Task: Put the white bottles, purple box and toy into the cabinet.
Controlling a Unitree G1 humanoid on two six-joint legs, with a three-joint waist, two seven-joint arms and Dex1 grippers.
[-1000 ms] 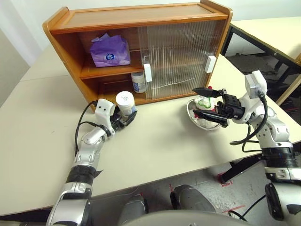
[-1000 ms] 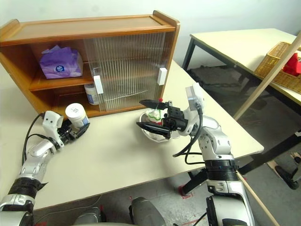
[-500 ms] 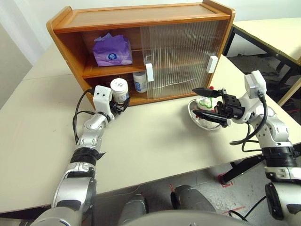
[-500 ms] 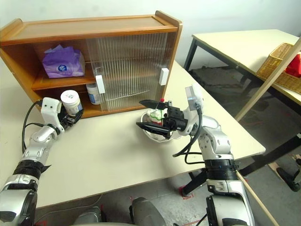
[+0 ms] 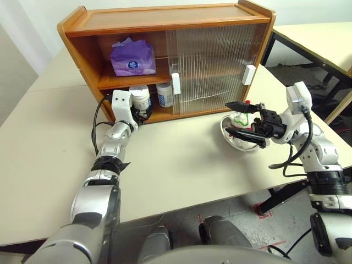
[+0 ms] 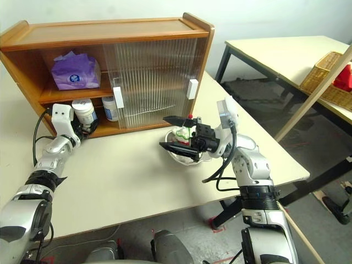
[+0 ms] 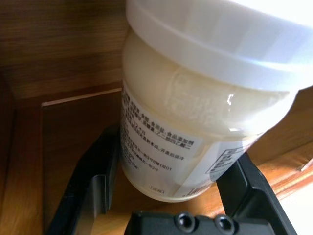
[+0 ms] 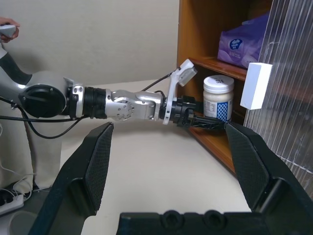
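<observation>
The left arm stretches forward, its left gripper (image 5: pixel 144 111) roughly level, with both black fingers (image 7: pixel 88 191) clamped on the sides of a white bottle (image 7: pixel 195 122). The right arm is bent at the elbow, its right gripper (image 5: pixel 243 120) pointing across to the left with fingers spread wide and empty.

Bottle (image 7: pixel 195 122) label: tiny print, unreadable.

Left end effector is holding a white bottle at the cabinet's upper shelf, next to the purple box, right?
Not quite. The left end effector holds the white bottle at the lower shelf of the cabinet, beside the other white bottle; the purple box lies on the shelf above. The left eye view shows it.
</observation>
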